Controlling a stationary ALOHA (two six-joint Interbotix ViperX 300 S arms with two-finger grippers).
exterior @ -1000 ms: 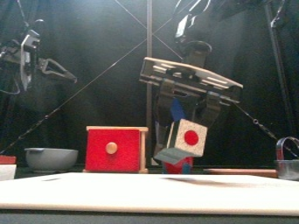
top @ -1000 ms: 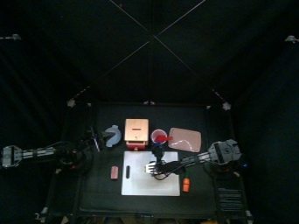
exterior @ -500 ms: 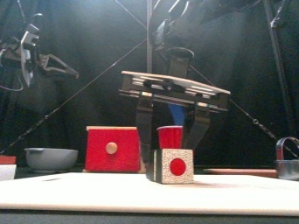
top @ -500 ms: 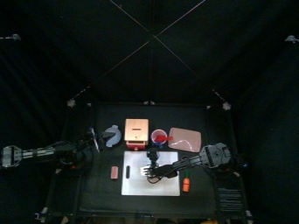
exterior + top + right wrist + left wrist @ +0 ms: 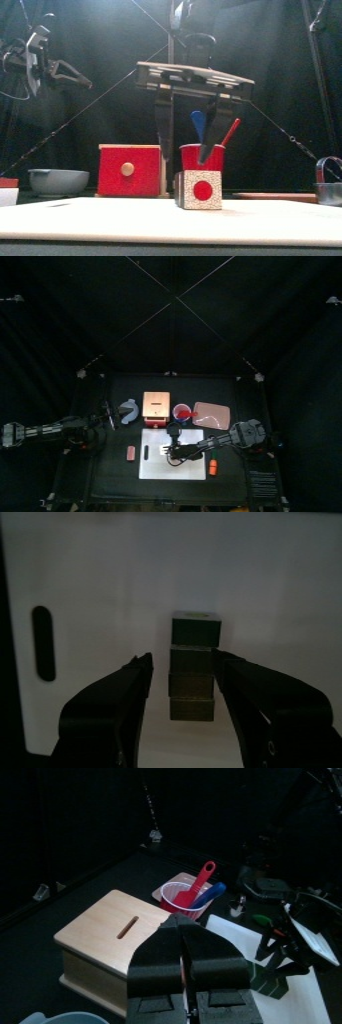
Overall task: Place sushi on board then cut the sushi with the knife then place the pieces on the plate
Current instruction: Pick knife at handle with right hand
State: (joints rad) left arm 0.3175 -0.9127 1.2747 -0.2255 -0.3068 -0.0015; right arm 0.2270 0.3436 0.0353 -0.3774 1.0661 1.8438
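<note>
Sushi roll [image 5: 193,667] on board below released right gripper [image 5: 185,658], blocks distinct only in wrist view.

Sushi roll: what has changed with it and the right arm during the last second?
The right end effector lowered the sushi roll onto the white board, let go and rose a little. The left end effector, the wooden box and the red cup stayed in place.

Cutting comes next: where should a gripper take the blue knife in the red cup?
Probably on the length standing above the rim of the red cup, coming from above: the blue knife leans out over the rim there, and the red knife leans away from it, leaving room for the jaws.
</note>
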